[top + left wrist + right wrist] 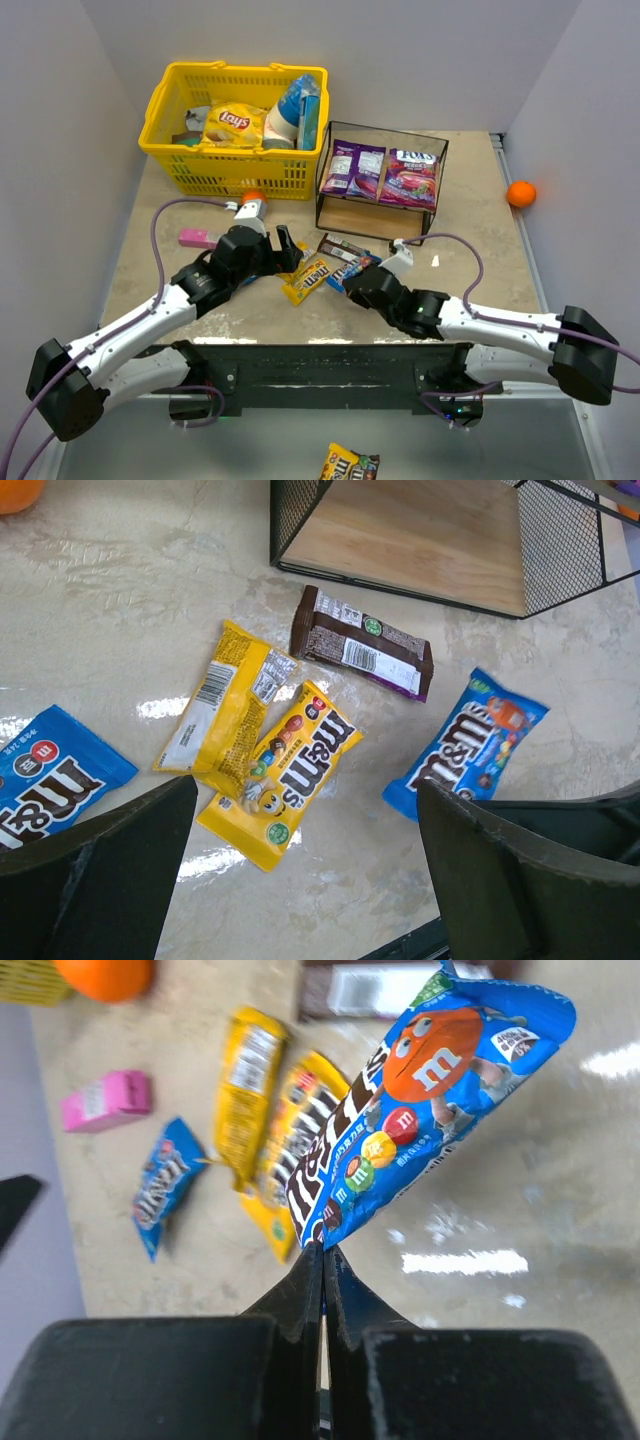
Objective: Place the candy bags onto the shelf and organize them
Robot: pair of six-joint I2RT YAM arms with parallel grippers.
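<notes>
Right gripper point(322, 1250): its fingers were pressed together on one corner of a blue packet point(420, 1090). The rest of the packet stood out beyond the fingertips, over the table point(470, 220).
Left gripper point(305, 790): its fingers were spread wide and held nothing. It was poised well above two yellow packets point(285, 775) lying side by side.
Other loose candy: a brown packet point(362, 643) lay just in front of the shelf. A second blue packet point(45, 780) lay beside the left gripper's outer finger.
Shelf point(322, 200): it stood behind the packets, beyond both grippers. Three purple bags point(353, 168) lay flat side by side on the top tier and covered most of it.
Edges: a yellow basket point(160, 110) stood close against the shelf's left side. A pink pack point(195, 238) lay left of the left gripper. An orange ball point(520, 193) sat by the right wall.
Open room: the lower tier was open at the front, with its wooden board showing. A narrow strip of bare tabletop ran between the packets and the shelf front. A wider stretch lay right of the shelf, reaching to the ball.
</notes>
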